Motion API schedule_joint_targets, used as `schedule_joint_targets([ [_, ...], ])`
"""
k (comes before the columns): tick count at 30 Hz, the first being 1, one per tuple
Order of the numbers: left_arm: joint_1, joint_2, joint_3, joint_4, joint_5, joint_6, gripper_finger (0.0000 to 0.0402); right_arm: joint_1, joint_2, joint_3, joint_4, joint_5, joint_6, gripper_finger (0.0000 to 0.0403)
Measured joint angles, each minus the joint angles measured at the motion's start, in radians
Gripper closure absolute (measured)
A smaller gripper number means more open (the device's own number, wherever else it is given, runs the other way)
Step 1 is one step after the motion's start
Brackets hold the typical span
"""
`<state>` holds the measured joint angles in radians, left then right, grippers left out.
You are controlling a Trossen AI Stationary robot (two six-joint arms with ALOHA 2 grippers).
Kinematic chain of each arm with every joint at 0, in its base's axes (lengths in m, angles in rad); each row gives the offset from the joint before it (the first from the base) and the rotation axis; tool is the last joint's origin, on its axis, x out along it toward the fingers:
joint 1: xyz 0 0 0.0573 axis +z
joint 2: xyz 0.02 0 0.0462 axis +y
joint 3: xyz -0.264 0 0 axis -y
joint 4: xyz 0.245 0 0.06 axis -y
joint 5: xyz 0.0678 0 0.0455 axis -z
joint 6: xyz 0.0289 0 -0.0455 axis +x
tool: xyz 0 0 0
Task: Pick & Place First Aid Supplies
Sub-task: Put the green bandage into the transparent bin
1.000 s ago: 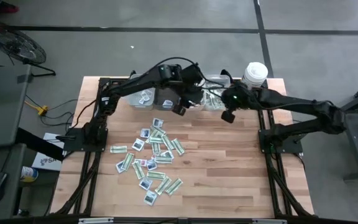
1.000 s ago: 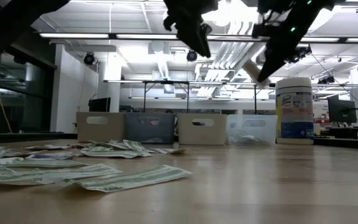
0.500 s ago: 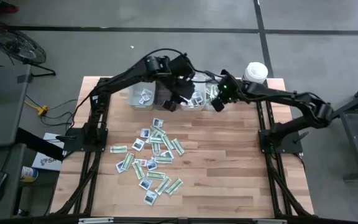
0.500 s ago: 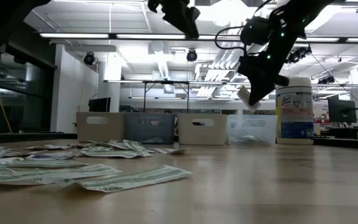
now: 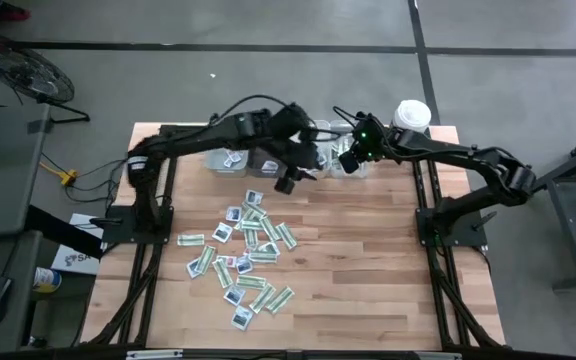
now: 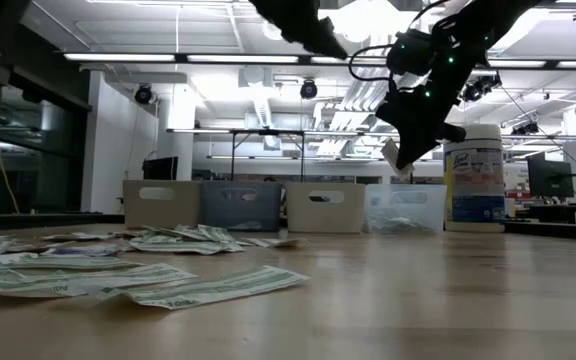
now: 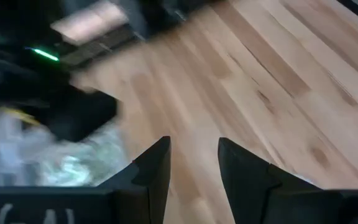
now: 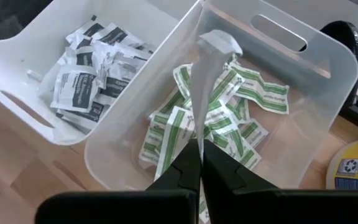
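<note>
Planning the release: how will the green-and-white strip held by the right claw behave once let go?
The strip, pinched edge-on in the right claw, looks thin and light, so it may flutter. Its free end bends, so it is probably floppy. It hangs over the clear bin, likely landing inside.

You get even, bright overhead light on the table [image 5: 368,250], with only soft shadows under the arms. In the low view, ceiling strip lights [image 6: 168,57] glare behind the arms and turn them into black silhouettes; the nearest packets [image 6: 208,288] look soft. Your left wrist view is heavily motion-blurred: only the fingers [image 7: 151,174] stay crisp, everything beyond them smears. The right wrist view is sharp and evenly lit, the clear bin [image 8: 328,68] just ahead of its fingers catching mild sheen.
</note>
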<state>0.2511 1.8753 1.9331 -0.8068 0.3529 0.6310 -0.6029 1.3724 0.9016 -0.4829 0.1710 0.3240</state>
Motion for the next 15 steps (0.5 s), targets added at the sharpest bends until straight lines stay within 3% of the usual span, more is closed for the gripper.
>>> schedule_joint_targets([
  [6,-0.003,-0.253,-0.325,0.250,-0.091,-0.137,0.0271,-0.002,0.000,0.000,-0.001,0.012,-0.011,0.0403],
  [12,-0.003,-0.521,-0.582,0.450,-0.311,-0.396,0.0271,-0.014,0.002,0.000,0.001,0.016,-0.123,0.0403],
  [15,-0.003,-0.634,-0.685,0.461,-0.396,-0.487,0.0271,-0.027,0.014,0.000,-0.007,0.027,-0.140,0.0403],
])
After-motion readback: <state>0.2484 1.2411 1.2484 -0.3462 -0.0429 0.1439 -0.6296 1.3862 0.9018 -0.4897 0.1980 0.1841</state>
